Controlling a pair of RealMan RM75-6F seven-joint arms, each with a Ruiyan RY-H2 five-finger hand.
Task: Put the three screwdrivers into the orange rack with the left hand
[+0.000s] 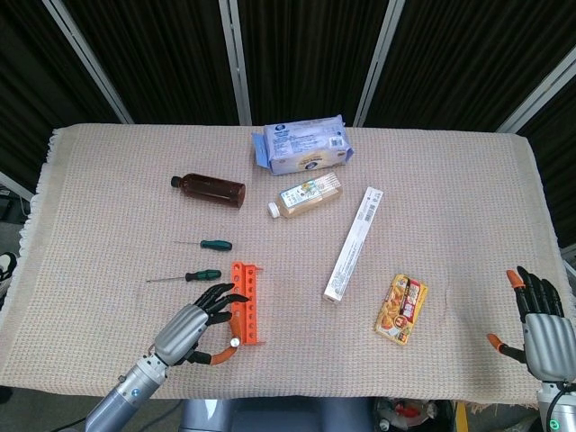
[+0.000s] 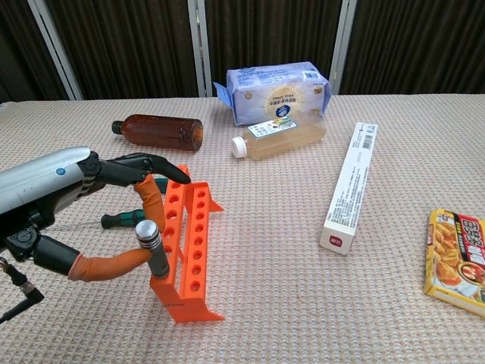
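The orange rack (image 1: 247, 297) (image 2: 198, 227) stands near the table's front edge. A screwdriver with a silver-capped handle (image 1: 234, 341) (image 2: 151, 246) sits in the rack's nearest end and leans toward my left hand (image 1: 184, 330) (image 2: 68, 182), which pinches its handle between thumb and a finger. Two green-handled screwdrivers lie flat on the cloth beyond the hand, one (image 1: 193, 276) (image 2: 121, 218) just left of the rack and one (image 1: 205, 244) further back. My right hand (image 1: 540, 324) hovers at the front right corner with spread fingers, holding nothing.
A brown bottle (image 1: 211, 189) (image 2: 159, 133), a blue tissue pack (image 1: 301, 144) and a pale drink bottle (image 1: 306, 198) lie behind the rack. A long white box (image 1: 354, 243) and a yellow snack packet (image 1: 401, 309) lie to its right.
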